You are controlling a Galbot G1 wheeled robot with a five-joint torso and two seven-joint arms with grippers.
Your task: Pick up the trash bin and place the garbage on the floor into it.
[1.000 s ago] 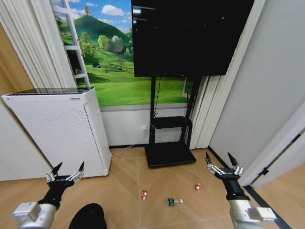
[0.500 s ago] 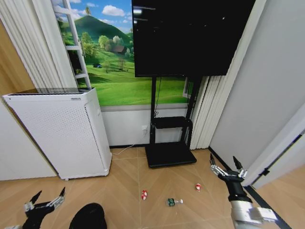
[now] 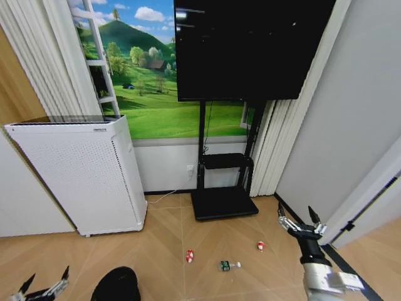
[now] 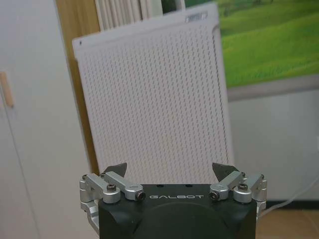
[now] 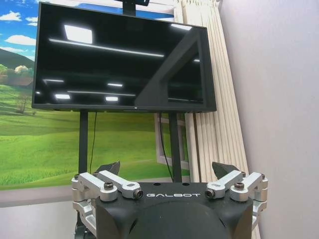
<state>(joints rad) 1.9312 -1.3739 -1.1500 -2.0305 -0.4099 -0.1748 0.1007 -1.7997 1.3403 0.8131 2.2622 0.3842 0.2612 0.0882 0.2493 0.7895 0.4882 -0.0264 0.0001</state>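
Note:
The trash bin, black and round, pokes into the head view at the bottom edge, left of centre. The garbage lies on the herringbone floor: a red-and-white lump, a green-and-white bottle and another red-and-white lump. My left gripper hangs open at the lower left corner, just left of the bin; in its wrist view the left gripper holds nothing. My right gripper stands open to the right of the garbage, and the right gripper is empty too.
A tall white perforated appliance stands against the wall on the left. A black TV on a stand with a flat base sits behind the garbage. Curtains and a grey wall close the right side.
My left arm has dropped from beside the appliance to the bottom edge of the head view. The right gripper has sunk slightly. Both stayed open.

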